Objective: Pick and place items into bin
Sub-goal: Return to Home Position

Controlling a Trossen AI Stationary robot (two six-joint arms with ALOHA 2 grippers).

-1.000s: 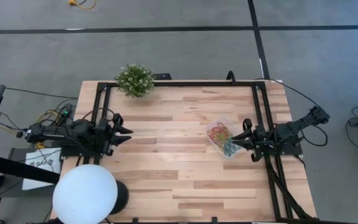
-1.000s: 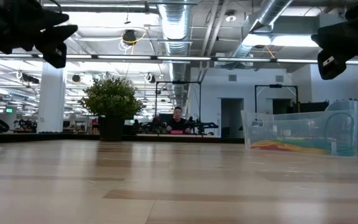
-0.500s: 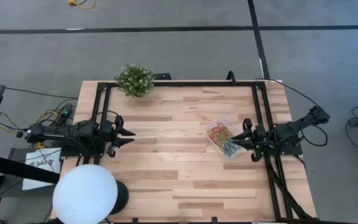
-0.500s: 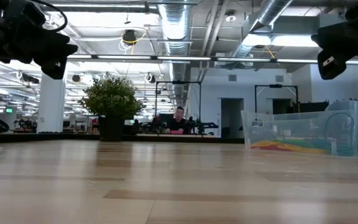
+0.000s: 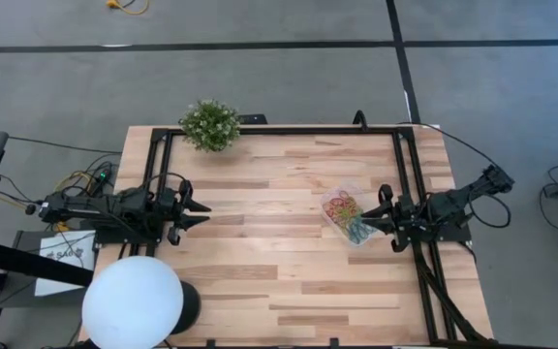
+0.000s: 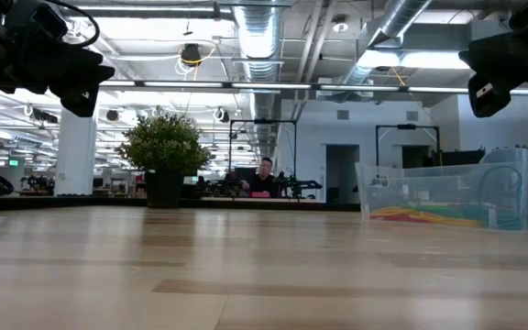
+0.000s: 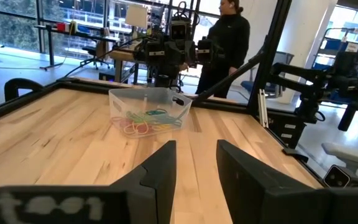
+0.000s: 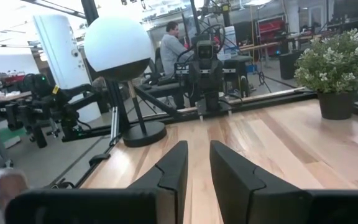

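The clear bin [image 5: 349, 215] stands on its base on the right part of the table, with coloured rubber bands [image 5: 345, 207] heaped inside; the low view shows the bin [image 6: 452, 194] and the bands [image 6: 429, 216] on its floor. The left wrist view sees the bin [image 7: 149, 111] far across the table. My right gripper [image 5: 364, 223] hovers slightly open with its fingertips over the bin, above the table. My left gripper [image 5: 204, 211] hovers open over the table's left side, far from the bin. No loose bands show on the table.
A potted plant [image 5: 210, 124] stands at the far left corner. A white globe lamp [image 5: 132, 303] sits at the near left edge. Black frame rails [image 5: 407, 174] run along the table's sides. Bare wood lies between the arms. People [image 6: 264, 174] are in the room beyond.
My left arm has sunk a little over the table's left side and then kept still. The bin and the bands have not moved.
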